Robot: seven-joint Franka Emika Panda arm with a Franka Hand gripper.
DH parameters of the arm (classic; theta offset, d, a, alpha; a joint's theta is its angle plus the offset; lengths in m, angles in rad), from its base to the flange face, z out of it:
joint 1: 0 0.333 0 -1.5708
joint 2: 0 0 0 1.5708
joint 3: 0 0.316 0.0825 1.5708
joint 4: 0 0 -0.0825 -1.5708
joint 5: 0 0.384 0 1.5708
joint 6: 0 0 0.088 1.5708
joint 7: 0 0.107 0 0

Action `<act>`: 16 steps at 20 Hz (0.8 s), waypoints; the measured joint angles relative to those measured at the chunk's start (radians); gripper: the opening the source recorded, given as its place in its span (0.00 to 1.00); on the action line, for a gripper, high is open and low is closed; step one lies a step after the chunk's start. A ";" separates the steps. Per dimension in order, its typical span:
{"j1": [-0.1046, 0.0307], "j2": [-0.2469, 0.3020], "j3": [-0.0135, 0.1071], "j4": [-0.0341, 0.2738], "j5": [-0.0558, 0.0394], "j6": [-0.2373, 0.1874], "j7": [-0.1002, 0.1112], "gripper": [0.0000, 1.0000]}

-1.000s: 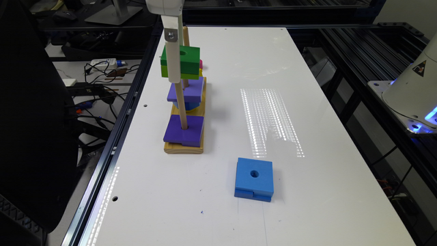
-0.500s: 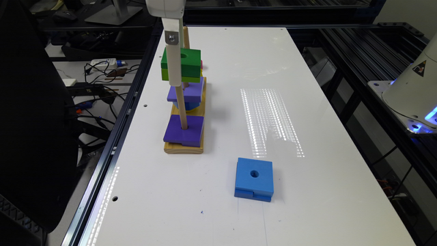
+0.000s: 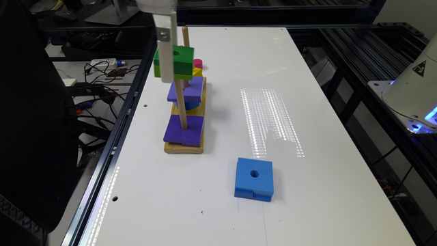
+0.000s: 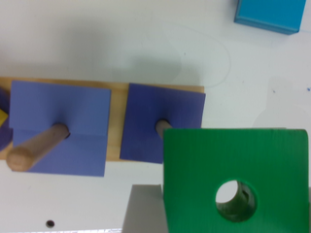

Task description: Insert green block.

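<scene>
A: Gripping the green block (image 3: pixel 174 62), the gripper (image 3: pixel 165 51) hangs above the wooden peg board (image 3: pixel 184 147). One white finger (image 3: pixel 167 48) runs down the block's side facing the exterior camera; in the wrist view a grey finger (image 4: pixel 143 208) presses the block's edge, so the jaws are closed on it.

B: And where does the block sit?

A: Up in the air, well above the table (image 3: pixel 307 119), level, dark top over a lime layer. Its round hole shows open in the wrist view, no peg through it.

B: What stands around it?

A: Two tall pegs. The near peg (image 3: pixel 180 102) rises out of a purple square block (image 3: pixel 184 130) on the board; the next purple block (image 3: pixel 186 89) sits higher, on a blue piece. A yellow piece (image 3: pixel 197 72) and a pink piece (image 3: pixel 198 63) lie behind. The blue square block (image 3: pixel 254 178) rests well apart on the table.

B: Anything hard to read?

A: The finger covers the near peg's top, and the block hides part of the far peg (image 3: pixel 185 36). Whether the hole lines up with a peg cannot be told.
</scene>
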 joint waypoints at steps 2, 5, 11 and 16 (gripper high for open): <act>0.000 0.014 0.000 0.015 -0.0013 -0.002 0.000 0.00; 0.000 0.016 0.000 0.019 -0.0014 -0.004 0.000 0.00; 0.000 0.016 0.000 0.019 -0.0014 -0.004 0.000 0.00; 0.001 0.015 0.003 0.019 -0.0014 -0.017 0.000 0.00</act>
